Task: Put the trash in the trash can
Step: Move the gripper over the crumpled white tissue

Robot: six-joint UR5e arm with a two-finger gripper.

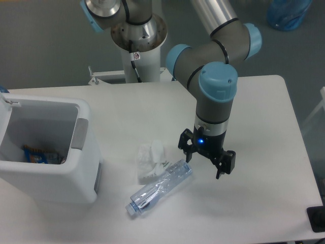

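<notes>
A crushed clear bluish plastic bottle [160,188] lies on the white table, cap end toward the front left. A crumpled white paper wad [151,160] rests against its upper side. My gripper [204,161] hangs open just right of the bottle's far end, fingers pointing down, with nothing between them. The white trash can [81,168] stands at the left edge of the table, its grey panel [81,133] facing the trash. A colourful wrapper [36,155] lies inside it.
The arm's base column [138,46] rises behind the table at centre back. A dark object [317,218] sits at the table's front right corner. A blue bag [289,12] lies on the floor at the back right.
</notes>
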